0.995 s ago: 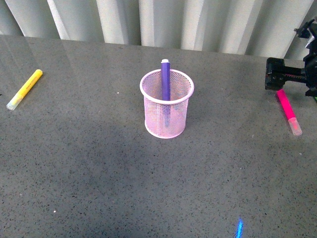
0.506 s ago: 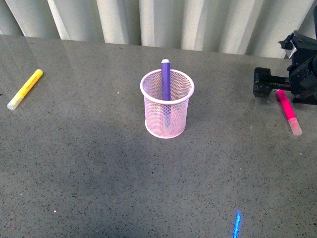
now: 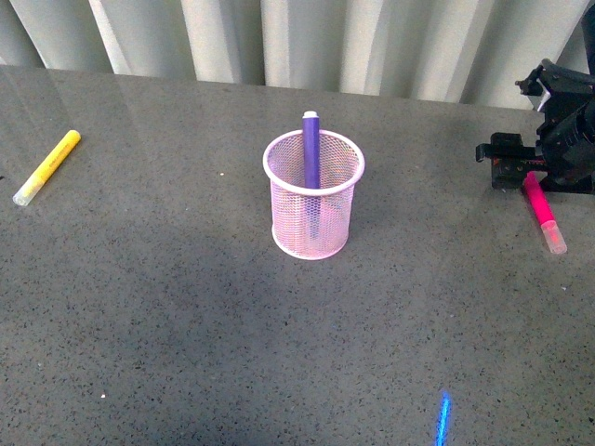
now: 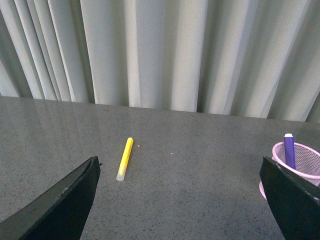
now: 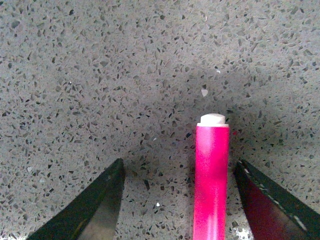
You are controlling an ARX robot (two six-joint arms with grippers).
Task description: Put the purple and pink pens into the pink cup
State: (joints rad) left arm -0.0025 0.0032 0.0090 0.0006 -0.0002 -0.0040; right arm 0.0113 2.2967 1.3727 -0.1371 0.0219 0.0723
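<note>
— Right gripper (image 5: pixel 178 162), what is it doing?
— It is partly open and closing, and grips nothing yet. Its 2 fingers (image 5: pixel 95 207) stand on either side of the pink pen (image 5: pixel 211 175), which lies flat on the grey speckled table (image 5: pixel 100 75). The pen is nearer 1 finger than the other, and the wrist view shows a gap on both sides.
— Where is that on the table?
— In the front view it is at about 3 o'clock from the pink cup (image 3: pixel 288 214), well apart from it, by the table's right edge. The gripper is at the pen's far, white-tipped end. The clear cap points toward 5 o'clock.
— And the cup?
— It stands upright, mid-table. 1 pen is in it, the purple pen (image 3: pixel 310 149), standing nearly upright at the cup's 12 o'clock side, with its white end above the rim.
— Left gripper (image 4: pixel 178 167)?
— It shows only in its own wrist view, with both fingers far apart and nothing between them.
— Anything else?
— 1 yellow marker (image 3: pixel 48 165) lies flat between 9 and 10 o'clock from the cup, well apart from it. A pale pleated curtain (image 3: pixel 307 42) hangs at 12 o'clock.
</note>
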